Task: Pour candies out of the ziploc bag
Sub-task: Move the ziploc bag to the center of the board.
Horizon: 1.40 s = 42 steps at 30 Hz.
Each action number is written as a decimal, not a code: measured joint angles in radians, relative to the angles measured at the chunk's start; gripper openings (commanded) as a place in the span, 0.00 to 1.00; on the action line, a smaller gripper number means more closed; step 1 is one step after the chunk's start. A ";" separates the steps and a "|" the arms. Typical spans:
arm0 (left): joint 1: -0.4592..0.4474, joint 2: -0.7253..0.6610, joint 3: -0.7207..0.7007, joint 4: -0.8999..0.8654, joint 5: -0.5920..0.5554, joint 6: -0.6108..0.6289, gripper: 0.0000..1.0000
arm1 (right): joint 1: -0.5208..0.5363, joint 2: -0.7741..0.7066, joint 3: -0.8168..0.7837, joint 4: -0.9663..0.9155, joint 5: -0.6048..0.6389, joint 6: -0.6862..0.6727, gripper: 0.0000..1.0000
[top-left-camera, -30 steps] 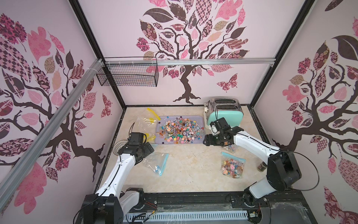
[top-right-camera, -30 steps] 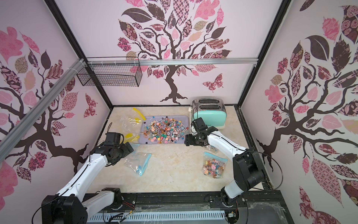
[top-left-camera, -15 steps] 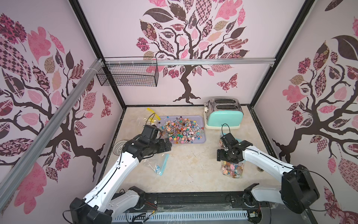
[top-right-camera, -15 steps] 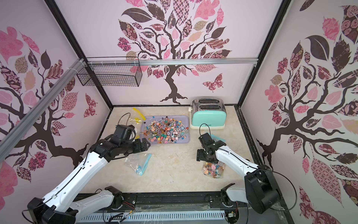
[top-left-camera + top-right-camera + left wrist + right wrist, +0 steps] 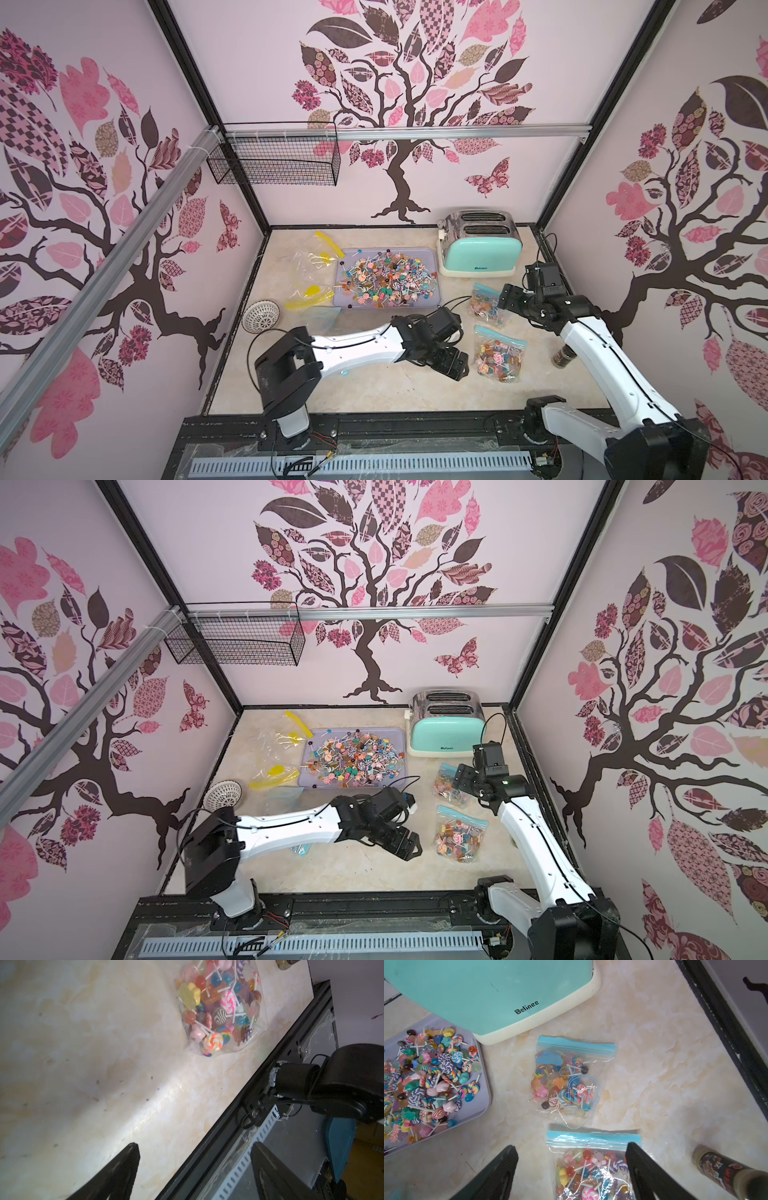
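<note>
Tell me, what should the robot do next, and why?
Probably ease the left gripper across to the near bag and pinch its edge. The gripper is open and empty right beside that bag, which lies flat, still full of candies, while the tray already holds a heap.

We see a lavender tray heaped with candies in pink, orange, blue, yellow and purple swirls on white sticks. The near ziploc bag and the far ziploc bag are clear with sky-blue seals; the yellow-sealed bags are clear too. The toaster is mint green over cream. The counter is cream marble, the walls pale pink with brown trees.
</note>
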 measured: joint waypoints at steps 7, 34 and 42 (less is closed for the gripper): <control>0.006 0.187 0.042 0.230 0.048 -0.036 0.80 | -0.002 -0.027 -0.018 0.002 -0.044 -0.003 0.80; 0.008 0.212 0.039 0.232 0.043 -0.063 0.00 | -0.002 -0.026 -0.041 0.013 -0.153 -0.032 0.81; 0.071 0.027 -0.105 -0.031 -0.077 -0.043 0.00 | -0.002 -0.026 -0.048 0.019 -0.234 -0.050 0.82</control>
